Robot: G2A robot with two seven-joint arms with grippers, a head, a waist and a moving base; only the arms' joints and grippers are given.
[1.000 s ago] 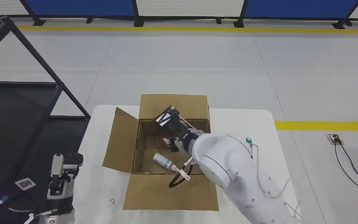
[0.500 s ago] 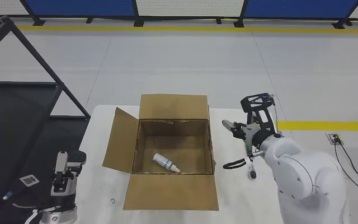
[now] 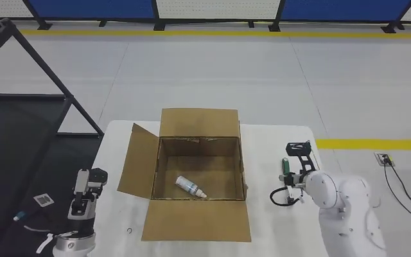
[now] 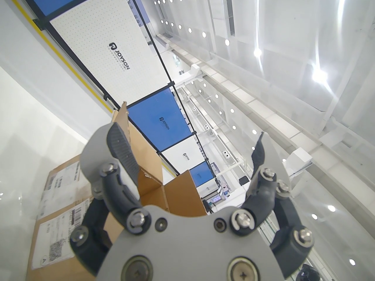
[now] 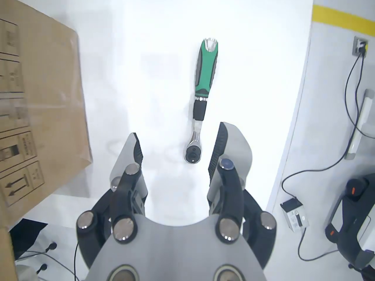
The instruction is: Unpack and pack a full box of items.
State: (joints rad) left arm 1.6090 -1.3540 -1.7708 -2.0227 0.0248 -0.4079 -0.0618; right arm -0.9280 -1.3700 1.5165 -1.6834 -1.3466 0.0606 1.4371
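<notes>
The open cardboard box (image 3: 168,166) stands mid-table with a small white bottle (image 3: 191,186) lying on its floor. To the right of the box a ratchet wrench (image 5: 202,97) with a green handle (image 3: 285,168) lies flat on the white table. My right gripper (image 5: 178,144) (image 3: 298,151) hovers open over the wrench's head end, touching nothing. My left gripper (image 4: 187,138) (image 3: 82,193) sits at the table's left edge, pointing upward, open and empty. The box (image 4: 152,174) rises just beyond it.
The box's flaps (image 3: 196,221) are spread outward on all sides but the right; the right wall stands near my right gripper. A black frame (image 3: 38,115) stands left of the table. The table's right edge (image 5: 293,124) runs close to the wrench.
My right arm has come out of the box and swung to the table's right side. The wrench still lies on the table. My left gripper shifted slightly.
</notes>
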